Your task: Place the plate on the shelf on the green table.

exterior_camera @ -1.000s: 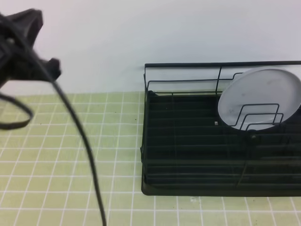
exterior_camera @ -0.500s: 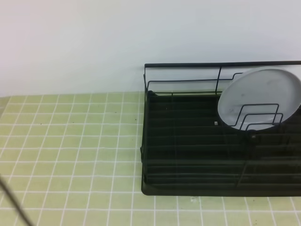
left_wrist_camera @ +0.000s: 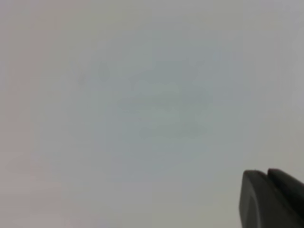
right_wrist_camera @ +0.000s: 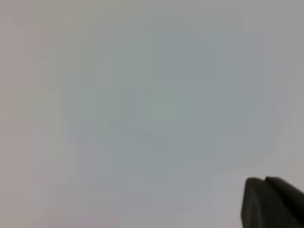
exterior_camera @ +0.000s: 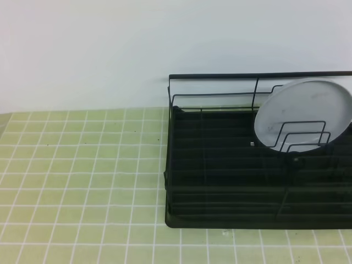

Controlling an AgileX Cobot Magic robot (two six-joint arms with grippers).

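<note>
Blank pale grey surface fills nearly whole frame, faint pinkish tint toward left edge, no visible detail. Right gripper (right_wrist_camera: 267, 180) visible only as dark fingertips in lower right corner, two blunt tips pressed side by side, no gap between, nothing held. Tips cut off by bottom and right edges of frame.

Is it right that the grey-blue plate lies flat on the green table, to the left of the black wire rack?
Not quite. The exterior high view shows the plate standing tilted inside the rack, at its right end behind the wire dividers. The rack does stand on the green table.
</note>
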